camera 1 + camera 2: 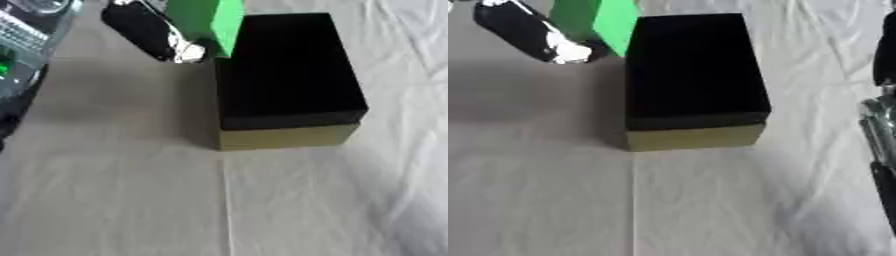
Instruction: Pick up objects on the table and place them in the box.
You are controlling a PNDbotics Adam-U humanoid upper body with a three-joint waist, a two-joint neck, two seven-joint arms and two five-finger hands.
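**Green block held at the box's far left corner**

A rectangular box [284, 75] (dark interior, olive-gold wall) sits on wrinkled pale cloth [114, 200]. The left hand [179, 47], black with silver parts, reaches in from upper left, fingers curled round a smooth green block [208, 20]. The right arm [881, 125] shows at the right edge; its hand's state cannot be told.

The box [284, 80] sits on the table [131, 200]. It is dark inside and looks black from above, and its near wall is a dull yellow-green. A bright green block [210, 20] is at the box's far left corner, held in the air.
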